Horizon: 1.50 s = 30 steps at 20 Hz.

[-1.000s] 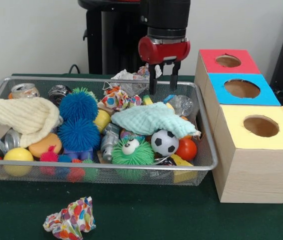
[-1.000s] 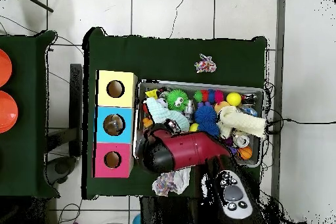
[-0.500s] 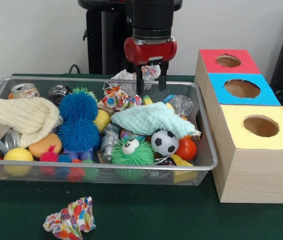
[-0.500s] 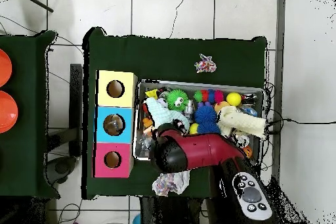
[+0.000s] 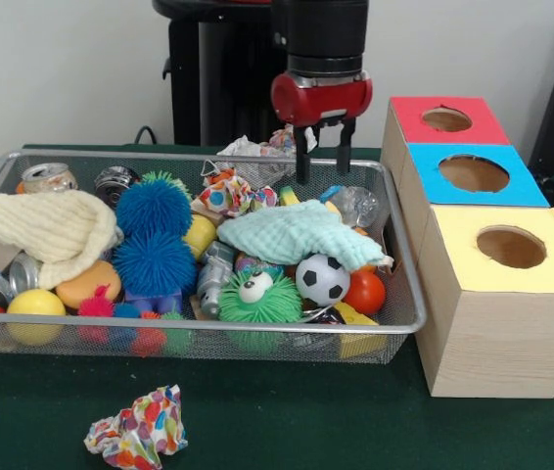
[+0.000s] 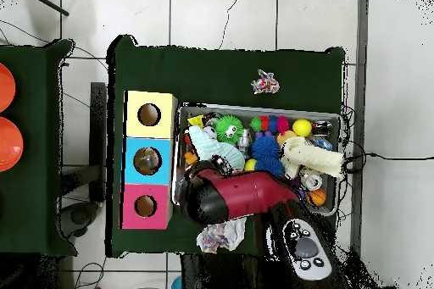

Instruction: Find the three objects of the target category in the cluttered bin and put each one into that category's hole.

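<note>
Jaws hanging over the back of the bin

The gripper (image 5: 321,157) is spread and empty over the bin (image 5: 406,294); a crumpled paper ball (image 5: 226,193) sits lower and toward the side away from the boxes (image 5: 497,294).

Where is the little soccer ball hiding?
In the front view, the soccer ball sits near the bin's right front corner, between the green fuzzy toy with an eye and a red ball.

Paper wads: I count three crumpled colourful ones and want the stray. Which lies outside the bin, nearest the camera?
The wad on the green cloth in front of the bin. The others are at the bin's far side.
</note>
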Each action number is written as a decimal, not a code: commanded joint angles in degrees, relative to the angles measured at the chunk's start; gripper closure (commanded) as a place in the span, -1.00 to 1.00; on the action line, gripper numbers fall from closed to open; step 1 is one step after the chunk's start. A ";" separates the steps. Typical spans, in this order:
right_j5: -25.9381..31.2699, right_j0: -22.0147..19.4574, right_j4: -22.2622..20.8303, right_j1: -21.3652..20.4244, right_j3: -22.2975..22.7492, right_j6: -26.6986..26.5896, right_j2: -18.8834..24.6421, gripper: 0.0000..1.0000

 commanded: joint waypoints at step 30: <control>-0.13 3.88 -0.27 2.29 1.42 7.41 -0.78 -1.00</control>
